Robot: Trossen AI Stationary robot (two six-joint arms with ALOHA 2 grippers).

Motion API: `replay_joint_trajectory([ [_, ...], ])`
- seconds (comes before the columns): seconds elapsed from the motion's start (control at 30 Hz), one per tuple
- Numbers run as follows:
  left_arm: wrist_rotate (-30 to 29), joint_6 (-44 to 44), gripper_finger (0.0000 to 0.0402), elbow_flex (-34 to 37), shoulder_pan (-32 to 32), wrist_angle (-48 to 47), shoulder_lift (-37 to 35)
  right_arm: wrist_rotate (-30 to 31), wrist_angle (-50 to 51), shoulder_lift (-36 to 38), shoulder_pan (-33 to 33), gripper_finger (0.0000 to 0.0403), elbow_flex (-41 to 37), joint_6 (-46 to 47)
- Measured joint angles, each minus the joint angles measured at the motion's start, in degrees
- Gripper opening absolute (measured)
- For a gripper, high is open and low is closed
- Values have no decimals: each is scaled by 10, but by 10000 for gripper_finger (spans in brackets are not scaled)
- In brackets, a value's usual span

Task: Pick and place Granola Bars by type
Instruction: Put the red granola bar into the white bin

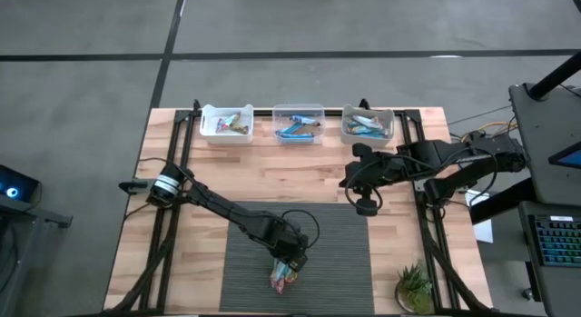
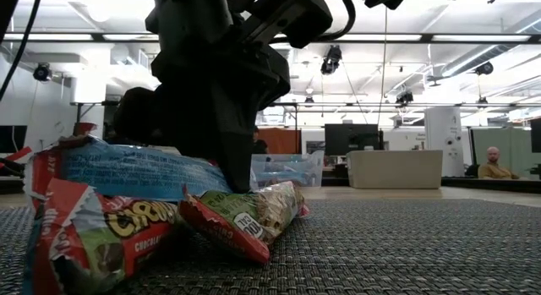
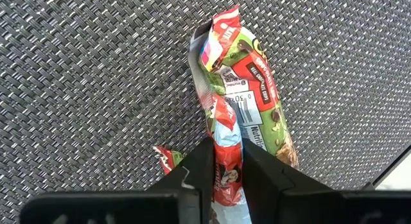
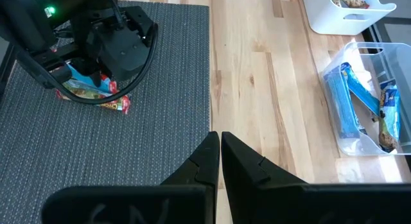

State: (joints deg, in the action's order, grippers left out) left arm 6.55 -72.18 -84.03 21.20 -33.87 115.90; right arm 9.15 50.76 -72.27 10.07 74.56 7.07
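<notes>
A small pile of granola bars (image 1: 283,276) lies on the dark woven mat (image 1: 336,253) near the table's front edge. The low view shows a blue bar (image 2: 127,170), a red bar (image 2: 97,236) and a green-and-red bar (image 2: 245,215). My left gripper (image 3: 226,147) stands over the pile, shut on a red-wrapped bar (image 3: 225,131). Beside that bar lies the green-and-red bar (image 3: 253,83). My right gripper (image 4: 220,147) hangs shut with nothing in it, high over the mat's far right edge (image 1: 363,206). My left gripper pinches the red-wrapped bar's two long sides (image 3: 226,165) between its two fingers. The fingers come from above, slanting down. The bar still lies in the pile on the mat, against the green-and-red bar.
Three small bins stand in a row along the table's far edge: a white one (image 1: 227,123) with multicoloured bars and two clear ones (image 1: 298,123) (image 1: 368,124) with blue bars. A small green plant (image 1: 413,285) sits at the front right corner. Bare wood lies between mat and bins.
</notes>
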Motion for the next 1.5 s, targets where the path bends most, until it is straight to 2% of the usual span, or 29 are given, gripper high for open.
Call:
replay_joint_trajectory([
  [0.73,3,4,53,-4,-4,-3,-5,0,0,0,0,9,0,0],
  [1.17,3,34,53,-5,-23,-23,-38,0,0,-1,0,9,0,0],
  [1.5,-1,77,53,-3,-53,-70,-90,-1,0,-1,1,9,0,0],
])
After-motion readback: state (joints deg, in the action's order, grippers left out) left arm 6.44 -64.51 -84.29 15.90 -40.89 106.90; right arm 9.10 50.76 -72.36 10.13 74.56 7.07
